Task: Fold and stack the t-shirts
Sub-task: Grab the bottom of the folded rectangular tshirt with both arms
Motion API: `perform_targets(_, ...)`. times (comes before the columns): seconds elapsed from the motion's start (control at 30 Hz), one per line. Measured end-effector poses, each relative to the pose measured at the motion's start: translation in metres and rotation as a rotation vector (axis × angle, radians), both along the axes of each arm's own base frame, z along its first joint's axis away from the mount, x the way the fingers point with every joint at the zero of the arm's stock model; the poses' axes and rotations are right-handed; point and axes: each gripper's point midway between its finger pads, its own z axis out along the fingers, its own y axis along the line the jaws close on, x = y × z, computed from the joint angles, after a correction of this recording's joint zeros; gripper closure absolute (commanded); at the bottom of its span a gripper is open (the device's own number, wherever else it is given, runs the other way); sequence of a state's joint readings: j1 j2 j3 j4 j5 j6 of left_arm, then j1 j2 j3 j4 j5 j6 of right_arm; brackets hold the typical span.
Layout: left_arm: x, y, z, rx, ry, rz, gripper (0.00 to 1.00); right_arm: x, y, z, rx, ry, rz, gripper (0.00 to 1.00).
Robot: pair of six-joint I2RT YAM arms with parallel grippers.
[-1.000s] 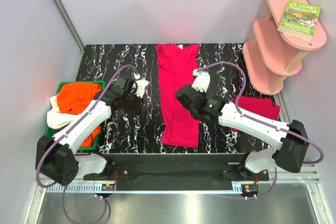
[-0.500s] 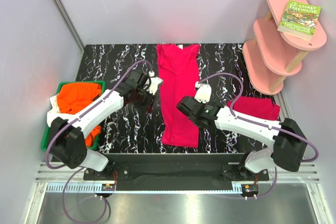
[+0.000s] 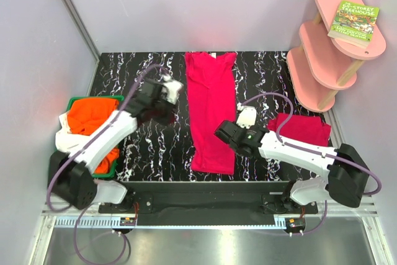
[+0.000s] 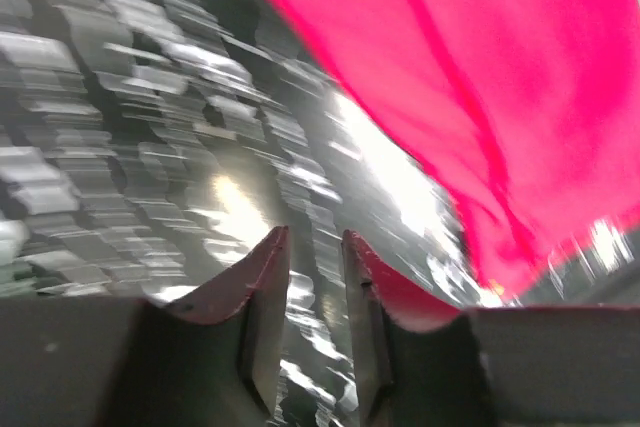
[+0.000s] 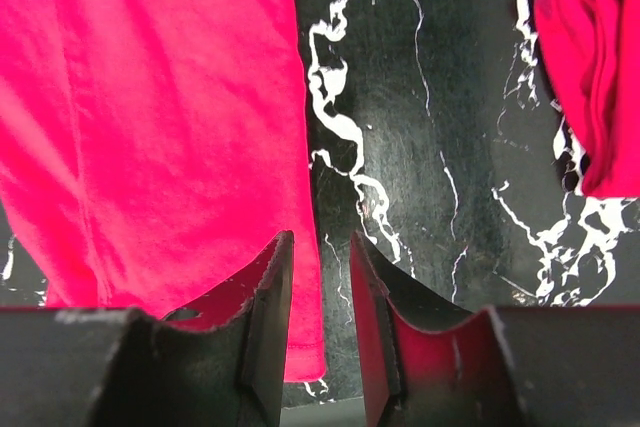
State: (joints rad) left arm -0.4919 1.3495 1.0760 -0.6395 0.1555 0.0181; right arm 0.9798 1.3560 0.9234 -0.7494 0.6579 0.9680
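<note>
A crimson-pink t-shirt, folded into a long strip, lies flat along the table's middle. A second crimson-pink t-shirt lies folded at the right. An orange t-shirt and a white one sit in the green tray. My left gripper hovers over bare table left of the strip, jaws a narrow gap apart and empty; the strip shows blurred at upper right. My right gripper is at the strip's right edge near the hem, jaws narrowly apart and empty.
The green tray stands at the table's left edge. A pink three-tier shelf with a green book stands at the back right. The black marbled table shows between the tray and the strip. The folded shirt lies right of my right gripper.
My left arm swung toward the strip, then drew back to the left and farther away. My right gripper slid down the strip's right edge toward the near hem.
</note>
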Motion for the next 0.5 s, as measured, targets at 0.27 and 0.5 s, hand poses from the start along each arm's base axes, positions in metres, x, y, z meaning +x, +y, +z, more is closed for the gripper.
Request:
perform_targets(0.27,0.053,0.12,0.069,-0.069,-0.67,0.327,0.14,0.008,0.001,0.019,0.005,-0.054,0.011,0.61)
perform_targets(0.5,0.045,0.146,-0.055,0.044,-0.542,0.374,0.11,0.017,0.013,0.038,0.017,-0.071,0.027,0.61)
